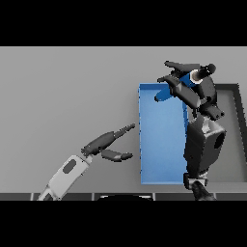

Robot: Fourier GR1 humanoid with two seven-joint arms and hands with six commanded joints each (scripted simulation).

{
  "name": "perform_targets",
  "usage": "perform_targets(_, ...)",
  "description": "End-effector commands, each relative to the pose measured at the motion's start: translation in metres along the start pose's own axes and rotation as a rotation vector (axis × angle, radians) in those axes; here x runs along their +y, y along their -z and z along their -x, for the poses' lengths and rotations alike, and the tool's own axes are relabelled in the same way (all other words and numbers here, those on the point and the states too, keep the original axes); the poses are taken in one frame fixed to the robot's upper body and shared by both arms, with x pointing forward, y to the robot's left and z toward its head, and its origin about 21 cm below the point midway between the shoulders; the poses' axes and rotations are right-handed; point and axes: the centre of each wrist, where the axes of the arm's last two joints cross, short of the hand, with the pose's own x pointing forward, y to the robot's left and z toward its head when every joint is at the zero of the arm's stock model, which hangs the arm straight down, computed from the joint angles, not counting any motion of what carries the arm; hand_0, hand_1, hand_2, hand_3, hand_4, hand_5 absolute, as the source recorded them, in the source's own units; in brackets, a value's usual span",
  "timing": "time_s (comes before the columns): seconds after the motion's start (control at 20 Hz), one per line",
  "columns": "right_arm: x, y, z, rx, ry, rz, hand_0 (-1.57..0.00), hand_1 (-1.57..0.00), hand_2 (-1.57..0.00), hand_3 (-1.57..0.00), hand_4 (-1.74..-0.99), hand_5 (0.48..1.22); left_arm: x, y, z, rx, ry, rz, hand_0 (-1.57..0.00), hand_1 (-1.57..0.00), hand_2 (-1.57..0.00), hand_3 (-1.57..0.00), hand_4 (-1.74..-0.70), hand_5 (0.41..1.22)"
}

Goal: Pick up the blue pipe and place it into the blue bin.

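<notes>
Right hand [190, 87]: positioned over the far right corner of the blue bin [161, 173], with the forearm coming up from the lower edge along the bin's right side. Fingers are curled round the blue pipe [167, 94]; the grasp is closed on it, and the pipe is clear of the table.

Blue pipe: a long piece in a bright blue, close in shade to the bin. Only part of it shows. One end juts out from under the fingers toward the view's left, above the bin's upper right interior; a further blue patch is visible between the fingers nearer the wrist. Its full shape cannot be made out, since the hand covers the middle.

Left hand [108, 144]: low on the grey table [62, 96], just beside the bin's left wall, fingers straight and slack, thumb apart, holding nothing. The fingertips point toward the bin wall; whether they touch it cannot be told.

Count: one blue pipe, one blue bin, two hands. One dark-rimmed grey tray [230, 125] lies directly right of the bin, partly hidden by the right forearm.

Position of pipe relative to hands: inside the right hand's grip, well apart from the left hand, with the bin's width between them.
</notes>
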Motion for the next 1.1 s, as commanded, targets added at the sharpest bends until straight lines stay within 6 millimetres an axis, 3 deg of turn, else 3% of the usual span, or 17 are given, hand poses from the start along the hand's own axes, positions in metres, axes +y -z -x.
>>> perform_targets(0.0, -0.013, -0.003, 0.009, 0.039, -0.004, 0.055, -1.57, -1.57, -1.57, -1.57, -1.498, 1.221, 0.002, 0.001, -0.003, 0.002, -0.005, -0.007, 0.00, 0.00, 0.00, 0.00, -0.84, 0.477)
perform_targets(0.15, -0.051, -0.024, 0.031, 0.145, 0.009, 0.188, -1.57, -1.57, -1.57, -1.57, -1.499, 1.221, 0.002, -0.002, -0.003, -0.011, 0.011, -0.010, 0.00, 0.00, 0.00, 0.00, -0.83, 0.467)
perform_targets(0.35, -0.076, -0.063, 0.073, 0.293, 0.055, 0.343, -1.57, -1.57, -1.57, -1.57, -1.499, 1.221, 0.010, -0.007, -0.001, 0.005, 0.027, -0.022, 0.00, 0.00, 0.00, 0.00, -0.82, 0.462)
perform_targets(0.75, -0.070, -0.138, 0.152, 0.658, 0.142, 0.580, -1.57, -1.57, -1.57, -1.57, -1.499, 1.221, 0.008, -0.006, -0.001, 0.018, 0.027, -0.013, 0.00, 0.00, 0.00, 0.00, -0.83, 0.470)
perform_targets(0.85, -0.065, -0.147, 0.158, 0.728, 0.141, 0.587, -1.57, -1.57, -1.57, -1.08, -1.586, 1.221, 0.008, -0.005, -0.005, 0.012, 0.024, -0.009, 0.00, 0.00, 0.00, 0.00, -0.83, 0.470)
perform_targets(0.9, -0.057, -0.152, 0.162, 0.758, 0.137, 0.570, -1.57, -1.57, -1.57, -1.18, -1.569, 1.221, 0.005, -0.005, -0.002, 0.016, 0.019, -0.007, 0.00, 0.00, 0.00, 0.00, -0.83, 0.471)
perform_targets(1.05, -0.045, -0.157, 0.165, 0.726, 0.096, 0.582, -1.57, -1.57, -1.57, -0.69, -1.653, 1.205, 0.004, -0.007, -0.006, 0.009, 0.027, -0.009, 0.00, 0.00, 0.00, 0.00, -0.83, 0.475)
